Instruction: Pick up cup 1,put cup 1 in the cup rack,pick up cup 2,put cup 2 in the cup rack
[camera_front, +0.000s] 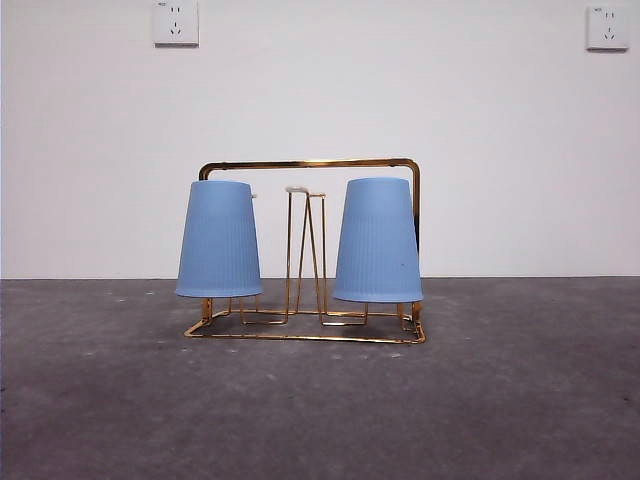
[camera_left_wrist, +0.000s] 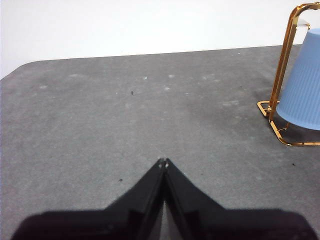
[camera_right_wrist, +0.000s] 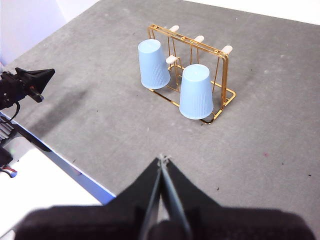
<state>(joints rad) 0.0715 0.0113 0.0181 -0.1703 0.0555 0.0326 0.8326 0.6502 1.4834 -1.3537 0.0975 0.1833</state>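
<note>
Cup 1 (camera_front: 377, 240), a ribbed light blue cup with a tiny dark speck, hangs upside down on the right side of the gold wire cup rack (camera_front: 310, 163). Cup 2 (camera_front: 219, 240), the same but clean, hangs upside down on the left side. In the right wrist view both cups, cup 1 (camera_right_wrist: 196, 91) and cup 2 (camera_right_wrist: 154, 64), sit on the cup rack (camera_right_wrist: 185, 39). My left gripper (camera_left_wrist: 163, 162) is shut and empty, well away from the cup rack (camera_left_wrist: 282, 60) and cup 2 (camera_left_wrist: 302, 90). My right gripper (camera_right_wrist: 162, 159) is shut and empty, high above the table.
The grey table (camera_front: 320, 410) spreads around the rack. A white wall with two sockets (camera_front: 175, 22) stands behind. My left gripper (camera_right_wrist: 47, 75) also shows at the table's edge in the right wrist view.
</note>
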